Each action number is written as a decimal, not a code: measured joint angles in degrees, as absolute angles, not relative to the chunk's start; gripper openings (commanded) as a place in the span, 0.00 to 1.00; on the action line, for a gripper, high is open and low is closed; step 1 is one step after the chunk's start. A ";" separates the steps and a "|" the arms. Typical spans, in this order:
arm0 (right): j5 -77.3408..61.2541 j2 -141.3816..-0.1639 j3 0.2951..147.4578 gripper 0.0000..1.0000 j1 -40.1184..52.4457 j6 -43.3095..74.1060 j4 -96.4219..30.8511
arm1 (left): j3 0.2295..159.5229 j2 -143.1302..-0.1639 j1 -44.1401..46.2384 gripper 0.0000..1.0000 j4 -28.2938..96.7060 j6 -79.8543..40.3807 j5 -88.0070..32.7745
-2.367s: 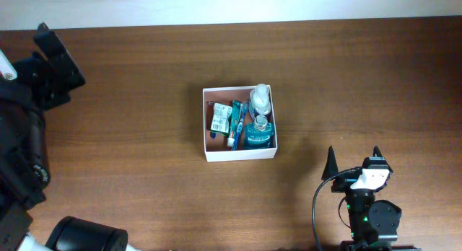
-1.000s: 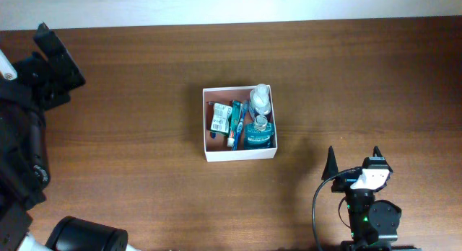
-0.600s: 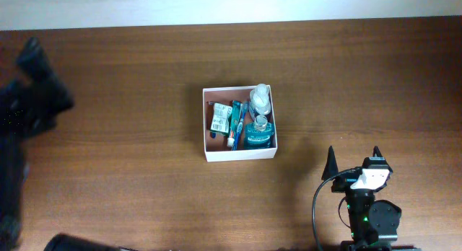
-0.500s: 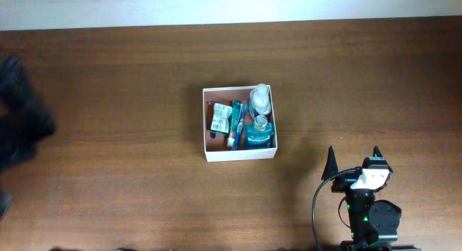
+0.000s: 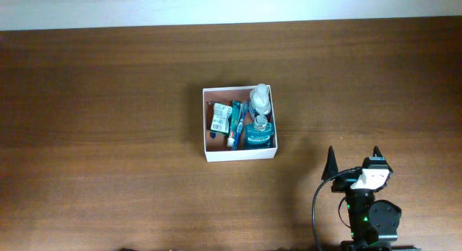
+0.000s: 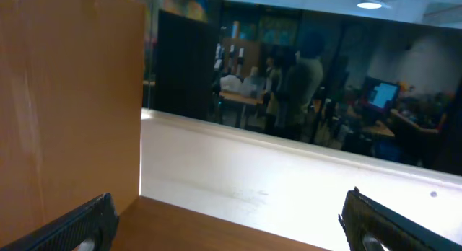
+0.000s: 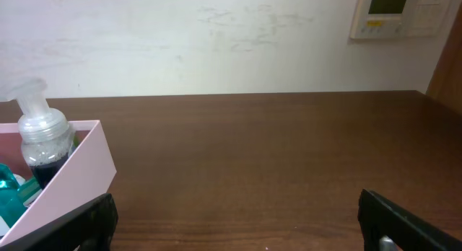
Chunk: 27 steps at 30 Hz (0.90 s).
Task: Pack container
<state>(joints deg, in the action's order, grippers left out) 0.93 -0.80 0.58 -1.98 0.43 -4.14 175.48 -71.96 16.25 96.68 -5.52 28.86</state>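
Worktop (image 5: 108,135): dark wood, with the container near its middle.
Container (image 5: 240,155): square and white-walled, at the centre of the overhead view. It holds five toiletries laid close together so they all fit. I'd judge the packing to be about done.
Right gripper (image 5: 353,156): at 4 o'clock from the container and well apart from it. Its fingers are spread wide with nothing between them. It faces past the box, probably parked clear of it.
Left gripper (image 6: 227,211): out of the overhead view. Its own camera shows the fingers wide apart and empty, aimed at a wall and a window rather than at the work.
Blue bottle (image 5: 258,135): in the 5 o'clock corner, against the wall.
Pump bottle (image 5: 260,98): in the 1 o'clock corner, its clear head rising above the rim.
Tube (image 5: 220,118): flat near the middle.
Toothbrush (image 5: 233,128): lying lengthwise between the tube and the bottles.
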 measured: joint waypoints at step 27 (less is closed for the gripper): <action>0.95 -0.80 0.58 0.99 -1.98 0.45 -4.14 | 150.95 -63.00 15.55 1.00 86.89 -8.82 19.44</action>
<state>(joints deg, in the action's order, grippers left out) 0.95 -0.80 0.58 -1.98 0.45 -4.14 150.95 -63.00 15.55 86.89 -8.82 19.44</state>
